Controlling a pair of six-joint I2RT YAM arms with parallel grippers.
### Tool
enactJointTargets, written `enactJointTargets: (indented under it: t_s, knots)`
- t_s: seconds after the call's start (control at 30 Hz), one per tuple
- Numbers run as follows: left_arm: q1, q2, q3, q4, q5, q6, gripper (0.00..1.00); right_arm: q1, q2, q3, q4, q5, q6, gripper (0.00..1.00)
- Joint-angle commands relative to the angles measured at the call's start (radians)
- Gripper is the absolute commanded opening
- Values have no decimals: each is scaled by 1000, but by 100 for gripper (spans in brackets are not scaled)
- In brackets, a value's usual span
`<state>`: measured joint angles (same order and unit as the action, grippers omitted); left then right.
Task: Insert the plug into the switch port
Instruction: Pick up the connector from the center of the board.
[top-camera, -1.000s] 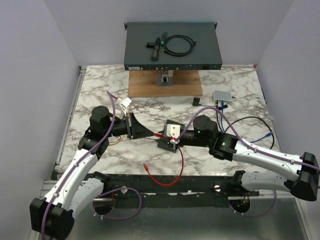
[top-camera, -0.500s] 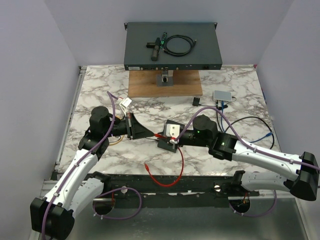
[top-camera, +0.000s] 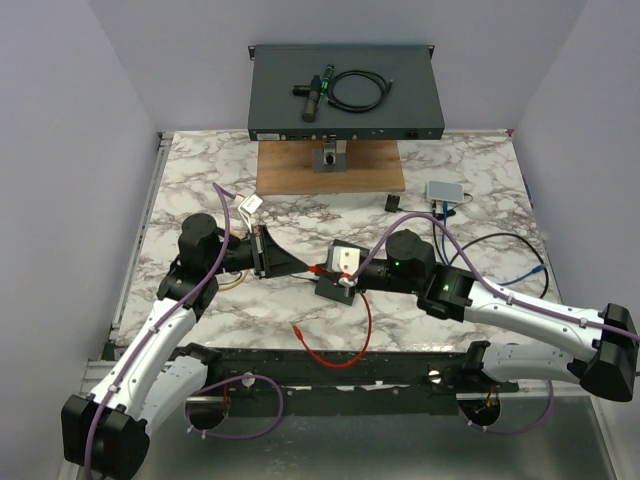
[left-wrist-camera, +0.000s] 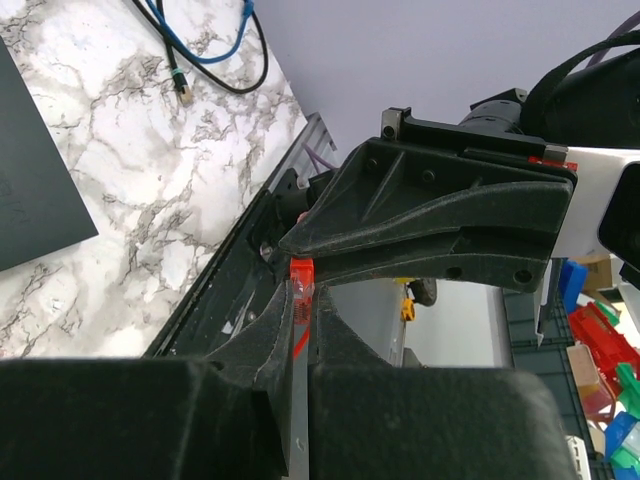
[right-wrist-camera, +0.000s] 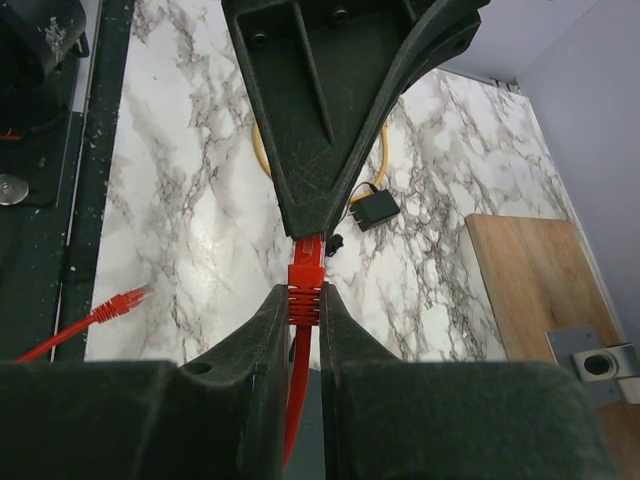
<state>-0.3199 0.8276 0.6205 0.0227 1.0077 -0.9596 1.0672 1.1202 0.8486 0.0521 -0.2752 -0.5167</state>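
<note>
Well inside table edges: red plug

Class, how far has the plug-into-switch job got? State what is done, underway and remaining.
Done: the red plug is lifted, pinched in the left gripper. In hand: the right gripper grips it too, mid-table. Left: carrying it to the switch at the far edge and inserting it; it is far from any port.

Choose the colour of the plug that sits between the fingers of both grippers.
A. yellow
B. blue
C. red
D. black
C: the red plug shows in both wrist views, pinched in the right gripper and also in the left gripper, which is shut on it.
</note>
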Motion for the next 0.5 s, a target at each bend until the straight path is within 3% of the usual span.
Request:
enactJointTargets:
  t_s: [0.0,0.07,0.17,0.47]
  knots:
    - [8,1,-26,91,47,-50,7,8,-1,-13,22,35,5,1]
    - [14,-1,-46,167,55,-91,23,10,4,-3,-2,45,18,1]
    - [25,1,-45,177,31,-80,39,14,13,19,-50,87,50,1]
    - [35,-12,-4,32,-117,48,55,14,-45,99,-376,272,155,1]
